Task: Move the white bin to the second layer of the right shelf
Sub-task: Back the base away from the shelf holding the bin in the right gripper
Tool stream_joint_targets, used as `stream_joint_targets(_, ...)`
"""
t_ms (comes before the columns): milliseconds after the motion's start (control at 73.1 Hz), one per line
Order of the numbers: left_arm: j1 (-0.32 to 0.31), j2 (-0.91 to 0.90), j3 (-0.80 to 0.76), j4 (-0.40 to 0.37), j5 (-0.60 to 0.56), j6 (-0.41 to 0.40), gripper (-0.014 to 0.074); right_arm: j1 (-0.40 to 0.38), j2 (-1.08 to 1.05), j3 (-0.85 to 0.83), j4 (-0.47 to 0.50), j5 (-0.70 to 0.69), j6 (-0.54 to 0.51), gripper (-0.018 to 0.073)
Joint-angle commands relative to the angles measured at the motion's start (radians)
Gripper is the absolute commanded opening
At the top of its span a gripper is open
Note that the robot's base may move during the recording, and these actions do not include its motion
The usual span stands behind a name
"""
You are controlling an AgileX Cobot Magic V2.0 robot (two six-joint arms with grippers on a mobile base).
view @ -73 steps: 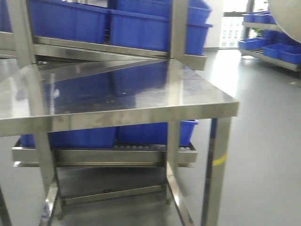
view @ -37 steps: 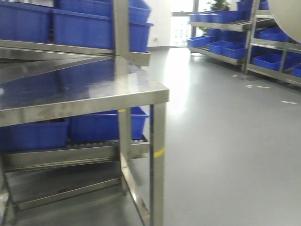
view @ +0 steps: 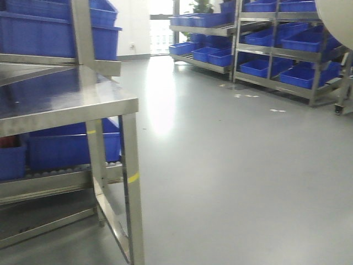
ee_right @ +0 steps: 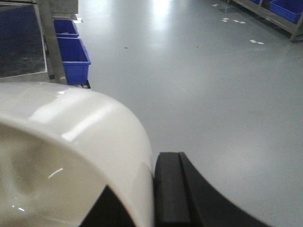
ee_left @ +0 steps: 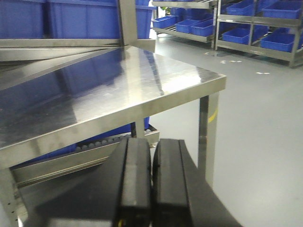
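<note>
The right gripper pinches the rim of the white bin; the left gripper is pressed together, empty. The right shelf stands ahead and to the right, well apart across the floor, so driving nearer comes first, I think.

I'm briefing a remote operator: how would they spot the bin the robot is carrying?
Start at the robot's right gripper, low in the right wrist view: it pinches the wall of the white bin, which fills the lower left. It is glossy, off-white and rounded, while all other bins are boxy blue crates sitting on steel racks.
</note>
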Motion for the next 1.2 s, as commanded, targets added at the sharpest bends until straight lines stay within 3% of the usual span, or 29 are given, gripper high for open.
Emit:
stream_joint_targets(0, -0.006, -0.014, 0.037, 0.0, -0.085, -0.003, 0.0085, -0.007, 0.0, -0.033, -0.011, -0.099, 0.0, 0.0055)
stream_joint_targets(1191, -0.006, -0.014, 0.037, 0.0, -0.085, -0.003, 0.0085, -0.007, 0.0, -0.033, -0.011, -0.099, 0.0, 0.0055)
